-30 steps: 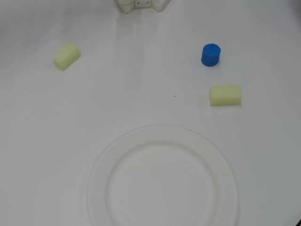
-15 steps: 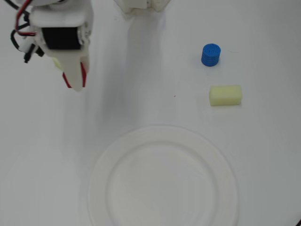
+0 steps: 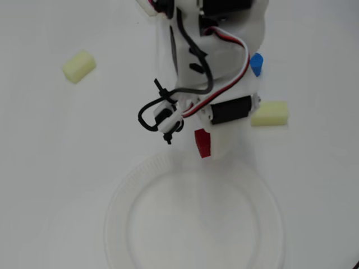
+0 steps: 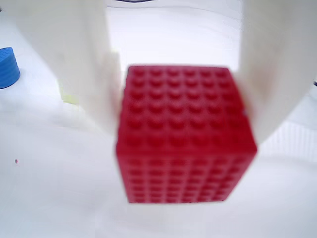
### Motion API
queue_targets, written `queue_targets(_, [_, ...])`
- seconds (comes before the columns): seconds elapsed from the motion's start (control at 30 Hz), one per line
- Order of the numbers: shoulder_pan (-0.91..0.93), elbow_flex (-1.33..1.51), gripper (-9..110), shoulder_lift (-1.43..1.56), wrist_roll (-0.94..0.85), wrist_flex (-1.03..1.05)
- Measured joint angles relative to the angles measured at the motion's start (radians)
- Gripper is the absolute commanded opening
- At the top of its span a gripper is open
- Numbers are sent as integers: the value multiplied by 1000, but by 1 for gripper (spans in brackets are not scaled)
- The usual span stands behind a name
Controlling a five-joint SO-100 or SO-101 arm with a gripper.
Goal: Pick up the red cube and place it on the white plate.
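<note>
The red cube (image 3: 202,142) is held between the white fingers of my gripper (image 3: 208,144), which is shut on it. In the overhead view it hangs over the far rim of the white plate (image 3: 114,221), which fills the lower middle of the table. The wrist view shows the red cube (image 4: 183,134) close up, dotted faces blurred, clamped in the gripper (image 4: 184,116) with a finger (image 4: 275,69) on each side. A ridged piece of the plate's rim (image 4: 297,138) shows at the right. The arm covers the table behind the cube.
A blue cylinder (image 3: 257,63) peeks out at the arm's right edge and sits at the far left in the wrist view (image 4: 7,67). One pale yellow-green block (image 3: 270,114) lies right of the gripper, another (image 3: 78,66) at upper left.
The arm came in at upper left half a second ago and has swung right and down with the red cube, which now hangs over the plate's far rim. The blocks and cylinder stayed put.
</note>
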Motion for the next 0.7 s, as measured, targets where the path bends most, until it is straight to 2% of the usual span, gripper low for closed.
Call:
queue_targets(0.1, [-20,-91,2,-51,8,0])
queue_targets(0.23, [-25,-121,16,-60,21,3])
queue_targets(0.3, [-17,-114,19,-60,35,3])
queue_targets(0.7, [-5,150,23,150,57,2])
